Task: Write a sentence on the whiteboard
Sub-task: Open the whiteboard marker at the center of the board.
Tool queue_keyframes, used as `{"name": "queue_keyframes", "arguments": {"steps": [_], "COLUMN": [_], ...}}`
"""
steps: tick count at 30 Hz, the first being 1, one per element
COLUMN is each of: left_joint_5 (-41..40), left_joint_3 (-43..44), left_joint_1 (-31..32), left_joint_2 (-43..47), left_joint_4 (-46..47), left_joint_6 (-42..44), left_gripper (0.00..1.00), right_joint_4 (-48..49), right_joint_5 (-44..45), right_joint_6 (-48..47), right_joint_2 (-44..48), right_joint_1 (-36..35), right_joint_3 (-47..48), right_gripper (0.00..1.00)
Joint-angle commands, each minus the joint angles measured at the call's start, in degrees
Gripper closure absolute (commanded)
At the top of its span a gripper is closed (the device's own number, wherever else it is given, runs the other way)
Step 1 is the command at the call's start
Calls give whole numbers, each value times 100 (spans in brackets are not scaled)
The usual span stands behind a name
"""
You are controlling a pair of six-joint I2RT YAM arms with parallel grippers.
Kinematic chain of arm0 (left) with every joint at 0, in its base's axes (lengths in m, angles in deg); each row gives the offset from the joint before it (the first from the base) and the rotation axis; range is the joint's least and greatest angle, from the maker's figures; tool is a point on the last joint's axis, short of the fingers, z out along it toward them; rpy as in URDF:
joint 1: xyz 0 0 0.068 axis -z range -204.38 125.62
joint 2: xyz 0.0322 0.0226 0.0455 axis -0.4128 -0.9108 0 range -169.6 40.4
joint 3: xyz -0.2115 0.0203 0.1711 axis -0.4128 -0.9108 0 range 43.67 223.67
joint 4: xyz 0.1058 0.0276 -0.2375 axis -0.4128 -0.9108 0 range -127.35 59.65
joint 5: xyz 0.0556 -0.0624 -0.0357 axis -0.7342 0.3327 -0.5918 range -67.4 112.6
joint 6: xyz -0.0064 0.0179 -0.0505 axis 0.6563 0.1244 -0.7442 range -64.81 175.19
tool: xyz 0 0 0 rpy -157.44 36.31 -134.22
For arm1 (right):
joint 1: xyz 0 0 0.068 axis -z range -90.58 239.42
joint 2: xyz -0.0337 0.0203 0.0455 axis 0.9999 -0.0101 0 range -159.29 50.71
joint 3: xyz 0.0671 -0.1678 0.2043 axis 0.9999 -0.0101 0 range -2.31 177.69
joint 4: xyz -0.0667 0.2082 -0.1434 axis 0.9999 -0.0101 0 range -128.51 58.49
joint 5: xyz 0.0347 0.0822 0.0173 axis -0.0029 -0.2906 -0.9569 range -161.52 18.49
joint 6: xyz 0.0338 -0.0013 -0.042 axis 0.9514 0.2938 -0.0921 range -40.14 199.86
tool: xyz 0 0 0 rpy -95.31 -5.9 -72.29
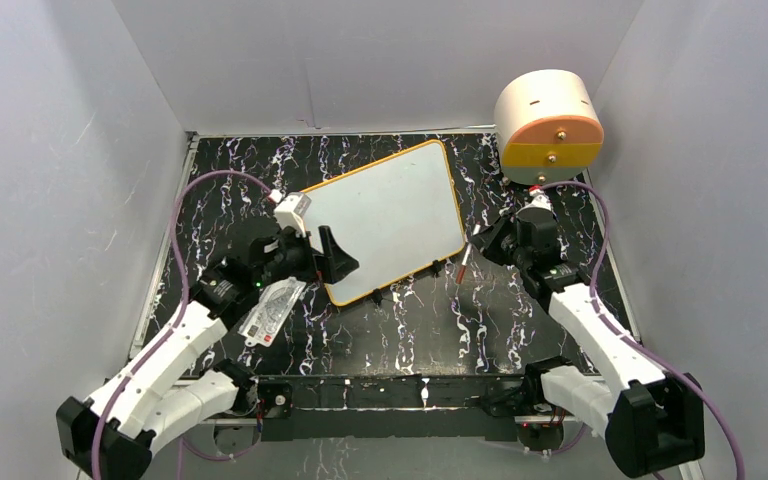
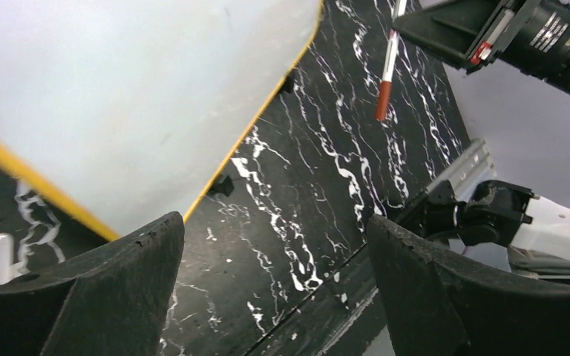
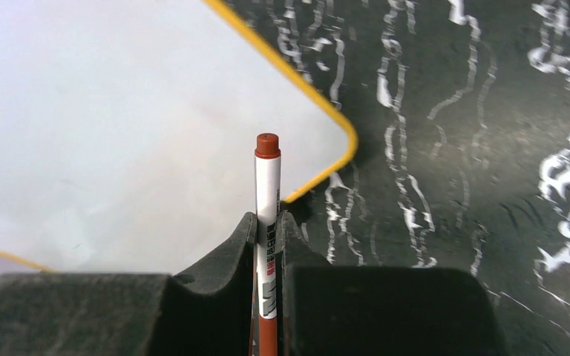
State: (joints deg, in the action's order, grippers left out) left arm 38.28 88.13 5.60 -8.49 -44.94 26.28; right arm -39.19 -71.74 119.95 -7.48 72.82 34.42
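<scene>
The whiteboard [image 1: 390,215] lies tilted on the black marbled table, white with an orange-yellow frame. Its face is blank, and the sentence is out of view. My left gripper [image 1: 310,256] stands open at the board's near-left corner. In the left wrist view the board [image 2: 119,96] lies just beyond the left finger, and only table shows between the fingers [image 2: 273,222]. My right gripper [image 1: 480,243] is shut on a white marker with red-brown ends [image 1: 463,265], just off the board's right corner. The marker [image 3: 267,178] points past the gripper [image 3: 267,219] toward that corner of the board [image 3: 119,111].
A clear plastic printed package [image 1: 272,310] lies on the table near the left arm. A beige and orange cylinder [image 1: 548,125] sits at the back right corner. White walls enclose the table on three sides.
</scene>
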Motion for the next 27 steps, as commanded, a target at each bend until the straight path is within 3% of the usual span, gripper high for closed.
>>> {"name": "queue_keyframes", "arguments": {"steps": [1,12,17,27], "left_joint_5": [-11,-1201,-1839,-2697], "left_joint_3": [255,531,836,1544], "left_joint_1": [497,1849,2260,2912], "left_joint_2": [-381,-1533,-2237,-3466], "left_joint_4": [435,1809,2326,2576], "left_joint_6": [-361,-647,-396,534], "left_gripper": [11,14,16,31], "right_joint_4": [960,1594,1441,1192], "right_joint_5": [-424,-600,-423,-240], "right_joint_6": [53,709,1047,1439], "right_joint_2": [384,674,787,902], "right_joint_1": [-133,-356,-431,-488], "right_joint_3": [-129,-66,31,54], "right_gripper": [100,100,100,100]}}
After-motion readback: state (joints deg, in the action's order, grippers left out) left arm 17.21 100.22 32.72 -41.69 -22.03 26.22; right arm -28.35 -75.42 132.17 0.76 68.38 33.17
